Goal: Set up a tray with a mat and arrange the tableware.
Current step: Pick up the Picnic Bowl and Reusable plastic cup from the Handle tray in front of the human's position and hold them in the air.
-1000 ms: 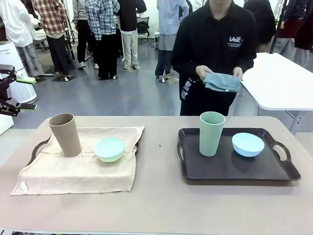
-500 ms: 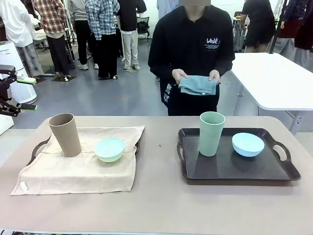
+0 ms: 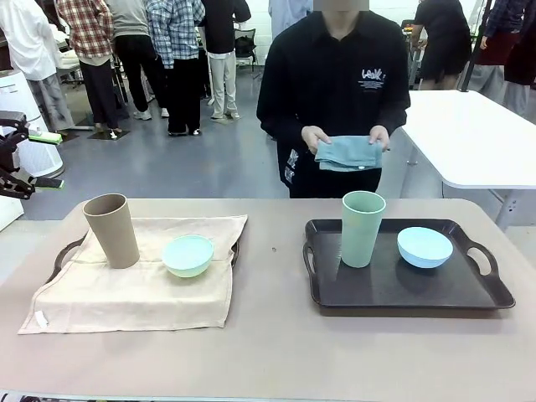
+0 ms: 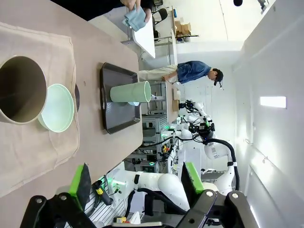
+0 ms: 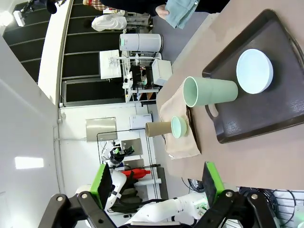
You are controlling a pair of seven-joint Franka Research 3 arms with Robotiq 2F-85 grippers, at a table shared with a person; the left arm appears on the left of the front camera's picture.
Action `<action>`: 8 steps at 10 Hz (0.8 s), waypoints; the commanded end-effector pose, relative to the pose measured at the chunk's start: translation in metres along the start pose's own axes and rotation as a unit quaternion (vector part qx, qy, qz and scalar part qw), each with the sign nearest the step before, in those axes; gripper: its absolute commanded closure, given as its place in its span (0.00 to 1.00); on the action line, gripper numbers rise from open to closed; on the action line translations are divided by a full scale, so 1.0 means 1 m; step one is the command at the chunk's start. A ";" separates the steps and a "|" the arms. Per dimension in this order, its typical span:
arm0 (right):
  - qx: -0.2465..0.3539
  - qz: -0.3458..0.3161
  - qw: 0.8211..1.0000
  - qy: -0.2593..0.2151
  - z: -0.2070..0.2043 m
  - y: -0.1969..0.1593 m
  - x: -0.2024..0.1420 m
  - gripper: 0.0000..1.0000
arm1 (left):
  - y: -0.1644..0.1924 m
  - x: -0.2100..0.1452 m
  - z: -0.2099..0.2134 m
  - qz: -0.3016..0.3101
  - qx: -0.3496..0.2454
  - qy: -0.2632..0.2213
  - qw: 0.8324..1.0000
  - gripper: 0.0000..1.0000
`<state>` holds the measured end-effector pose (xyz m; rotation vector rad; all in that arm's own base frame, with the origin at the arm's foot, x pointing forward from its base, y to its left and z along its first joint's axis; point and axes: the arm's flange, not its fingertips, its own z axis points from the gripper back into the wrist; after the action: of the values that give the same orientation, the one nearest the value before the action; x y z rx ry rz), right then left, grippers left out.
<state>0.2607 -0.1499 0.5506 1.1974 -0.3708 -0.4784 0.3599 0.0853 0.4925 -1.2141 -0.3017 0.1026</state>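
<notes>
The left claw [image 4: 135,176] gapes wide, holding nothing. At the left of the counter [image 3: 268,356], a tan cup [image 3: 111,230] and a mint green bowl [image 3: 188,255] stand on a beige mat [image 3: 134,293] draped over the left tray [image 3: 65,252]. Right of centre, a pale green cup [image 3: 363,228] and a light blue bowl [image 3: 425,247] sit on a bare dark tray [image 3: 402,289]. Behind it, a person [image 3: 335,84] holds a folded blue cloth [image 3: 350,153]. The right claw [image 5: 156,183] is likewise wide open and empty.
</notes>
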 end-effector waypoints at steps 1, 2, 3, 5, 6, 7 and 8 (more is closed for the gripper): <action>0.001 -0.008 1.000 0.001 0.000 0.001 -0.003 0.00 | 0.001 -0.002 0.001 -0.002 0.000 0.002 1.000 0.00; 0.001 -0.008 1.000 0.001 0.000 0.001 -0.003 0.00 | 0.001 -0.002 0.001 -0.002 0.000 0.002 1.000 0.00; 0.001 -0.008 1.000 0.001 0.000 0.001 -0.003 0.00 | 0.001 -0.002 0.001 -0.002 0.000 0.002 1.000 0.00; 0.001 -0.008 1.000 0.001 0.000 0.001 -0.003 0.00 | 0.001 -0.002 0.001 -0.002 0.000 0.002 1.000 0.00; 0.001 -0.008 1.000 0.001 0.000 0.001 -0.003 0.00 | 0.001 -0.002 0.001 -0.002 0.000 0.002 1.000 0.00; 0.001 -0.008 1.000 0.001 0.000 0.001 -0.003 0.00 | 0.001 -0.002 0.001 -0.002 0.000 0.002 1.000 0.00; 0.001 -0.008 1.000 0.001 0.000 0.001 -0.003 0.00 | 0.001 -0.002 0.001 -0.002 0.000 0.002 1.000 0.00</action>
<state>0.2607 -0.1498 0.5506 1.1975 -0.3706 -0.4783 0.3599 0.0853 0.4925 -1.2141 -0.3017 0.1027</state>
